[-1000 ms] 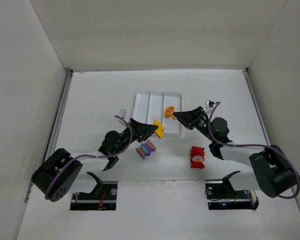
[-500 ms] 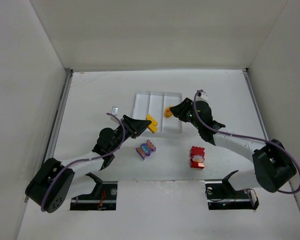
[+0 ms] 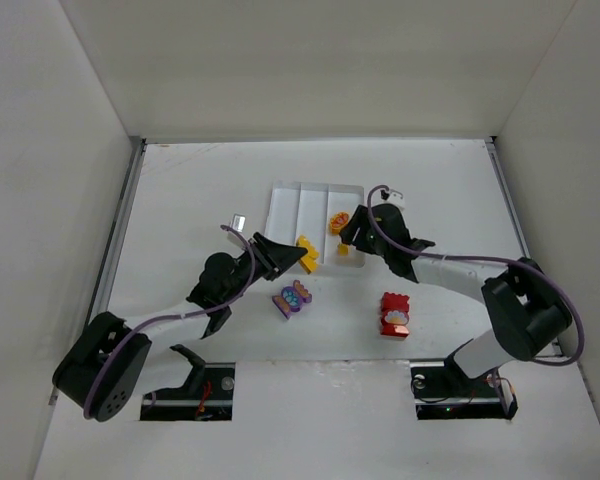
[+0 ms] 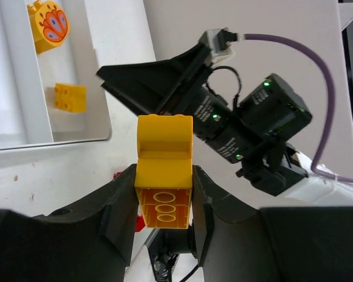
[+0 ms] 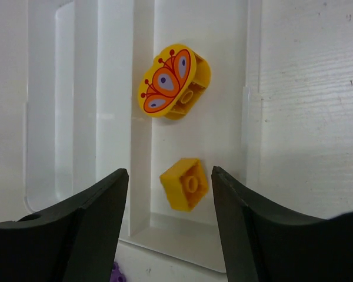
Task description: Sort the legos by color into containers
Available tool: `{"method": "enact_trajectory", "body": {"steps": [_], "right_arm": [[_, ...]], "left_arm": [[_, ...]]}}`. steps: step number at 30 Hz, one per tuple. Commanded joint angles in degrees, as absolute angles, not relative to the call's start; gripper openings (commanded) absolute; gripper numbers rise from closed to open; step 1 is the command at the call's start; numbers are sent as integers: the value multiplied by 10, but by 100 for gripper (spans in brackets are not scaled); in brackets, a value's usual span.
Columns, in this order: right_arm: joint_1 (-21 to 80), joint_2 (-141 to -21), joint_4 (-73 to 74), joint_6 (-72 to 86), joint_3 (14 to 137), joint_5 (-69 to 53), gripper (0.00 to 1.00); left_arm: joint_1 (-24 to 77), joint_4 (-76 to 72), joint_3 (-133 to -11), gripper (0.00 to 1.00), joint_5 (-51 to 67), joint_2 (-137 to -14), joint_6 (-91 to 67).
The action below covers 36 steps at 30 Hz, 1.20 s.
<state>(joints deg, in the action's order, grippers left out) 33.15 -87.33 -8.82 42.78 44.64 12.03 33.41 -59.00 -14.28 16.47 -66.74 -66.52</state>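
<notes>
1. Sorting is partly done. Two yellow bricks lie in the right-hand slot of the white tray: a butterfly brick and a small square brick just below it.
2. The left gripper is squeezed tight on a third yellow brick. It holds the brick up by the lower edge of the tray, near the middle of the top view.
3. The right gripper is wide open and holds nothing. It hangs over the slot with the yellow bricks.
4. A purple brick and a red brick lie on the table below the tray, not yet sorted.
5. The other two slots look empty.
6. The held brick is bright yellow and smooth. It has rounded bumps on top and three rings on the face toward the camera.
</notes>
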Motion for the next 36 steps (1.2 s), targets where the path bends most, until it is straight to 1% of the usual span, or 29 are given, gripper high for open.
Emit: {"method": "enact_trajectory", "body": {"steps": [1, 3, 5, 8, 10, 14, 17, 20, 24, 28, 34, 36], "right_arm": [[337, -827, -105, 419, 470, 122, 68], [337, -794, -109, 421, 460, 109, 71], [337, -747, -130, 432, 432, 82, 70], [336, -666, -228, 470, 357, -3, 70], [329, -637, -300, 510, 317, -76, 71], [321, -650, -394, 564, 287, -186, 77], [329, -663, -427, 572, 282, -206, 80], [343, -665, -437, 574, 280, -205, 80], [349, -668, -447, 577, 277, -212, 75], [354, -664, -463, 588, 269, -214, 66], [355, -675, -474, 600, 264, -221, 59], [358, -678, -490, 607, 261, -226, 59]], "left_arm": [[338, -655, -162, 9, 187, -677, -653], [339, -669, -164, 9, 197, -688, -658], [340, -690, -167, 9, 210, -699, -663], [343, -727, -171, 9, 227, -718, -677], [347, -751, -175, 9, 240, -732, -686], [357, -790, -183, 9, 259, -752, -701], [370, -800, -192, 10, 272, -755, -704], [383, -794, -199, 10, 272, -754, -703], [393, -793, -203, 11, 272, -754, -702], [398, -797, -206, 11, 272, -758, -705], [400, -798, -209, 11, 271, -752, -705], [400, -798, -209, 11, 271, -751, -705]]}}
